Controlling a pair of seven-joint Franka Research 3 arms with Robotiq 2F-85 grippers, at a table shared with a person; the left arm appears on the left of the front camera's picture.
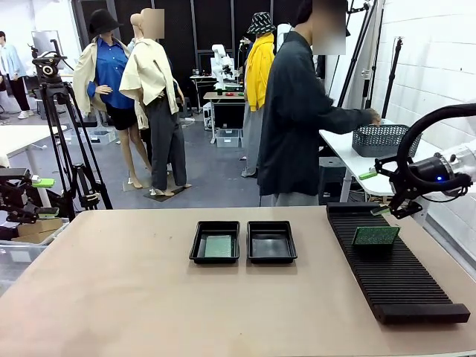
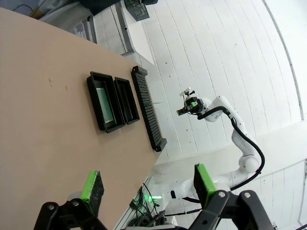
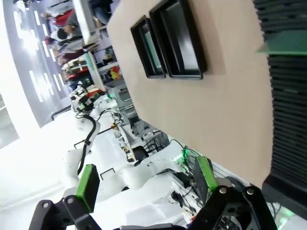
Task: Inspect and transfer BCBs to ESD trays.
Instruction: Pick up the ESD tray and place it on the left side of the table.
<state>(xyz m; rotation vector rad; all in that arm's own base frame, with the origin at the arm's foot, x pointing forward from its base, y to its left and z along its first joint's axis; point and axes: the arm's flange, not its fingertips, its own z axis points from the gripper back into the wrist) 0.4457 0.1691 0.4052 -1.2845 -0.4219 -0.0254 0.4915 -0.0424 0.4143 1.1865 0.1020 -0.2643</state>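
A: Quick, state of the left gripper [image 2: 147, 186]?
B: Fingers spread wide, nothing between the green pads. In the front view it sits off the table's [image 1: 111, 282] left edge, well apart from the trays.
A: And the right gripper [image 3: 146, 182]?
B: Also spread, pinching nothing. In the front view it hangs above the far end of the slotted rack [image 1: 394, 275] on the table's right side, not touching it.
A: Boards?
B: Two. The flat BCB [image 1: 218, 246] lies on the floor of the left ESD tray [image 1: 194, 251]. The standing BCB [image 1: 375, 236] is on edge in a rack slot near the far end, face toward the front camera. It's below the right gripper and apart from it.
A: Tray layout?
B: Mid-table, side by side, long sides just beside each other. The right ESD tray [image 1: 271, 260] shows its bare glossy black floor.
A: Anyone else in frame?
B: A person [image 1: 294, 119] stands at the far side, turned toward a white side table [image 1: 346, 156]. One hand [image 1: 374, 117] is at the rim of a black mesh basket [image 1: 387, 141]. Can't tell whether it touches.
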